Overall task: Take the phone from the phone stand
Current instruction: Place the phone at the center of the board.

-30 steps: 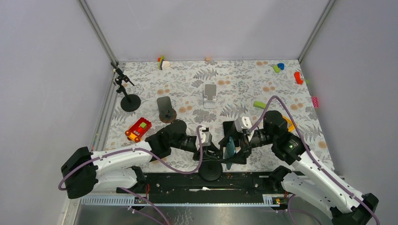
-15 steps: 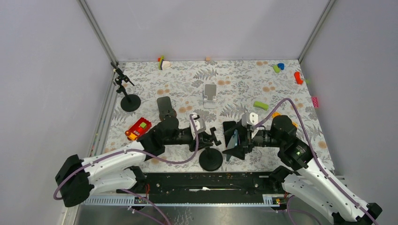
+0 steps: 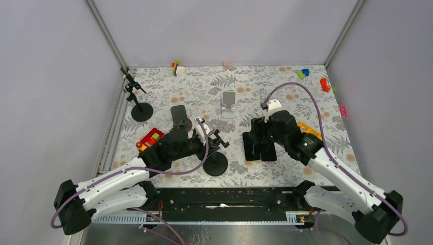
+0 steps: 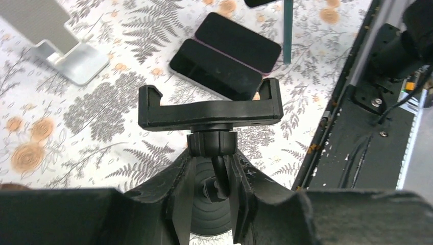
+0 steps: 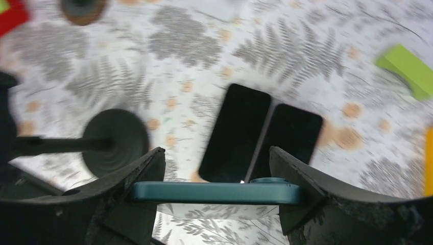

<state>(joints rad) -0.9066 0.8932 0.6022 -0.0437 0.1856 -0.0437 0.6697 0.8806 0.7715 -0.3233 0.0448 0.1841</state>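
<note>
My right gripper [image 5: 217, 171] is shut on a teal phone [image 5: 217, 193], held edge-on by its two ends above the table. In the top view the right gripper [image 3: 259, 137] hangs over two dark phones and hides the teal one. The black phone stand [image 3: 215, 164] has a round base and a clamp [image 4: 210, 109] that holds nothing. My left gripper [image 4: 212, 153] is shut around the stand's neck just under the clamp; in the top view the left gripper [image 3: 210, 140] is left of the right one. The teal phone's edge [image 4: 287, 30] shows beyond the clamp.
Two dark phones [image 5: 236, 132] [image 5: 288, 138] lie flat side by side under the right gripper. A silver stand [image 3: 229, 103], a stand on a brown base [image 3: 179, 118], a tripod stand [image 3: 138, 99], a red toy [image 3: 150, 141] and a green block [image 3: 282, 114] stand around. The black rail [image 4: 367, 117] runs along the near edge.
My right gripper has carried the teal phone away from the stand's clamp, back and to the right over the two flat phones. My left gripper has drawn the stand back and to the left.
</note>
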